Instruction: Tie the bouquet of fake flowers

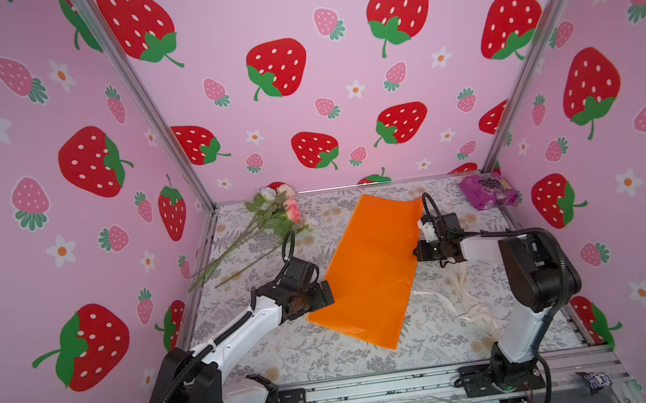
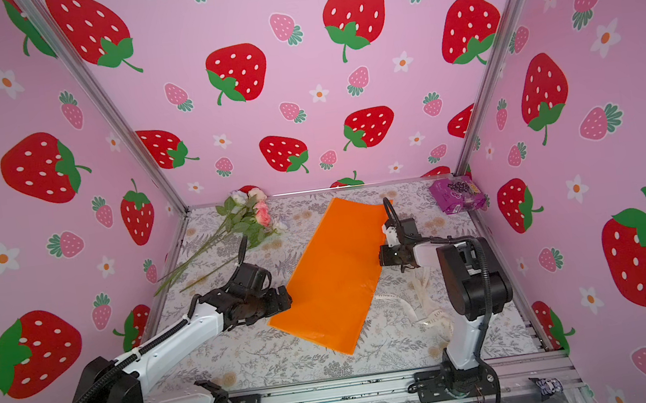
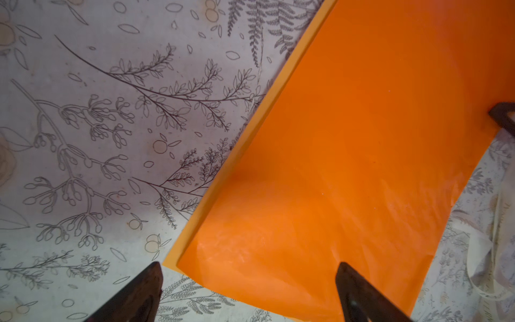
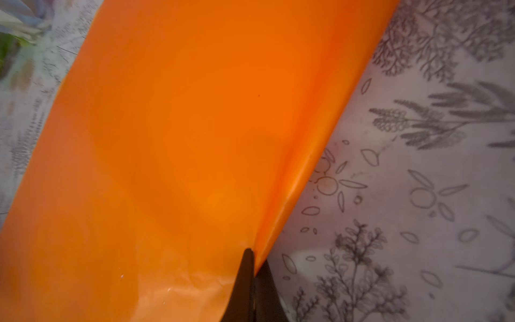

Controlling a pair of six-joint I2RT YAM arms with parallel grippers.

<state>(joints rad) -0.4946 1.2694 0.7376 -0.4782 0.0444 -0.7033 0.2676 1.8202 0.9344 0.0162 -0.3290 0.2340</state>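
A flower-printed table point(image 1: 332, 360) holds the makings of a bouquet not yet wrapped or tied. The orange paper point(image 1: 372, 272) lies slantwise across the middle, running from twelve o'clock down to six. The flowers point(image 1: 273, 217) lie well apart from it at ten o'clock, heads towards the back wall and stems trailing to eight. A pale ribbon point(image 1: 463, 302) lies loose at four o'clock, partly under the right arm.

The right claw point(image 4: 252, 259) is pinched shut on the paper's edge at three o'clock, lifting that edge off the table. The left claw point(image 3: 249, 267) stands wide open over the paper's eight o'clock edge, holding nothing.

The step appears to be laying the paper out to take the flowers. It would go best with a slow, low pull from the pinched edge, since so thin a sheet could crease or tear. The open claw is best placed to pin the far edge flat.
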